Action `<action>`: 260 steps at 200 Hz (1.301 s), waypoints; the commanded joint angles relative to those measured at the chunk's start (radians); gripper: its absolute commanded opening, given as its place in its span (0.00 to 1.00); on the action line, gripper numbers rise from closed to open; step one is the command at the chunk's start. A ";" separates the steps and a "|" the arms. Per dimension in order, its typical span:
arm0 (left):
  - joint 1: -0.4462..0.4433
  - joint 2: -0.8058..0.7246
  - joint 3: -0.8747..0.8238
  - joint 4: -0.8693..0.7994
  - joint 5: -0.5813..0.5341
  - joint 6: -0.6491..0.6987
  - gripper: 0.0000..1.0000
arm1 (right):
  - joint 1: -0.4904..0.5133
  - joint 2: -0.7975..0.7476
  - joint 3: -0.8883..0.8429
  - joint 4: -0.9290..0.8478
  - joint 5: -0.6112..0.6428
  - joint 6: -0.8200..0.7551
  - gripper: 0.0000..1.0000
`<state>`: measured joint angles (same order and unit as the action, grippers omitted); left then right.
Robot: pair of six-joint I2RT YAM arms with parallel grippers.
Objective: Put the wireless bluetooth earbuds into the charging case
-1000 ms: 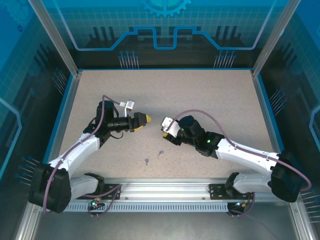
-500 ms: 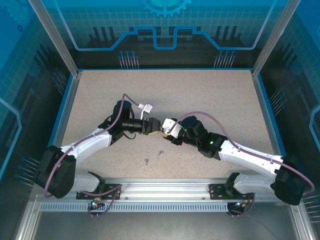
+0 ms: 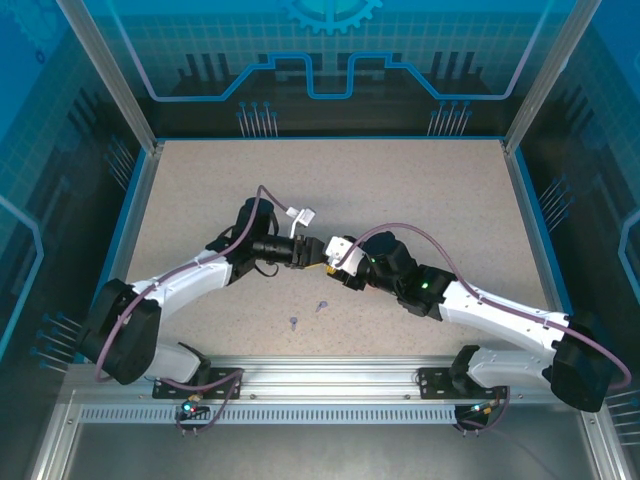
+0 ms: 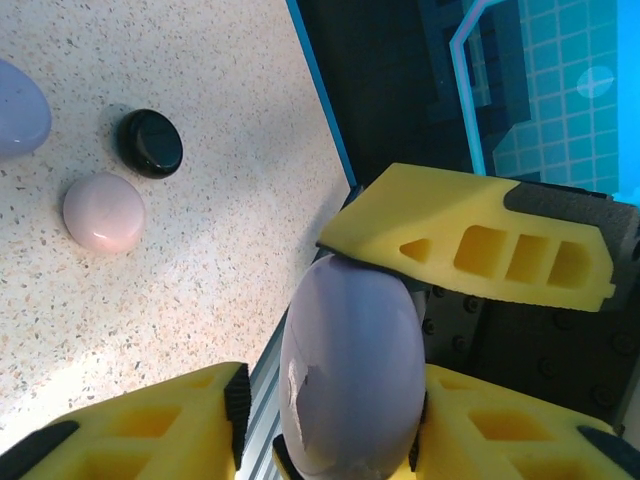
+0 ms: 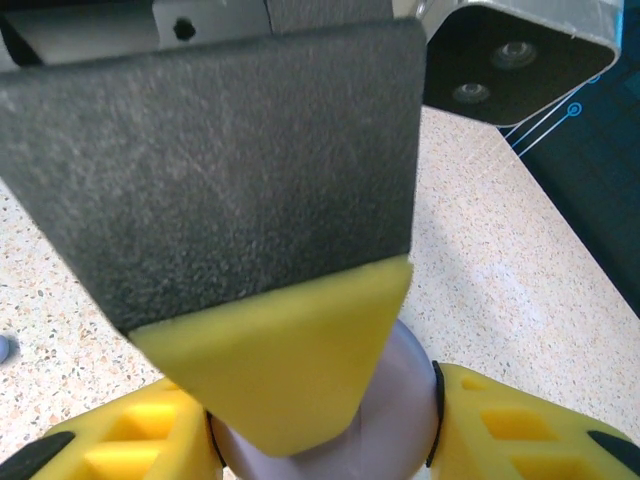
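Observation:
A lavender charging case (image 4: 350, 360) is held up over the middle of the table, where both grippers meet. My left gripper (image 3: 311, 252) (image 4: 330, 405) is closing on it, one yellow finger on each side. My right gripper (image 3: 329, 259) (image 5: 325, 425) is shut on the same case (image 5: 405, 400); one of its fingers (image 4: 470, 240) presses the case's upper edge. The left gripper's black-and-yellow finger (image 5: 230, 200) covers most of the case in the right wrist view. Two tiny lavender earbuds (image 3: 293, 323) (image 3: 321, 306) lie on the table in front of the grippers.
In the left wrist view a black disc case (image 4: 150, 143), a pink one (image 4: 104, 212) and part of a lavender one (image 4: 18, 105) lie on the speckled table near its blue edge (image 4: 320, 110). Both arms reach inward from the front rail (image 3: 320, 375).
My left arm has swung right to meet the right gripper, and its jaws are closing round the lavender case. The right gripper has kept its hold and barely moved.

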<state>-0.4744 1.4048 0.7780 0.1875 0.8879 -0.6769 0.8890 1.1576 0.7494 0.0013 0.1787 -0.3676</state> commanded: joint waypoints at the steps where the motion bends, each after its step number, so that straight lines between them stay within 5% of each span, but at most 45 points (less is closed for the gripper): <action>1: -0.011 0.010 0.040 -0.025 0.021 0.031 0.41 | -0.004 -0.009 -0.001 0.021 0.026 -0.001 0.44; 82: -0.013 -0.009 0.053 -0.038 0.021 0.086 0.23 | -0.039 -0.005 0.032 -0.023 -0.005 0.063 0.48; 156: -0.014 -0.140 -0.036 0.165 -0.106 0.152 0.18 | -0.156 -0.235 0.018 -0.056 -0.277 0.249 1.00; 220: -0.104 -0.312 -0.199 0.526 -0.290 0.369 0.10 | -0.219 -0.354 0.027 -0.003 -0.392 0.516 1.00; 260: -0.159 -0.385 -0.231 0.583 -0.342 0.524 0.07 | -0.219 -0.321 0.077 0.068 -0.483 0.575 1.00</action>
<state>-0.6212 1.0573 0.5568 0.6487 0.6029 -0.2924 0.6792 0.8196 0.7723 -0.0128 -0.2214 0.1310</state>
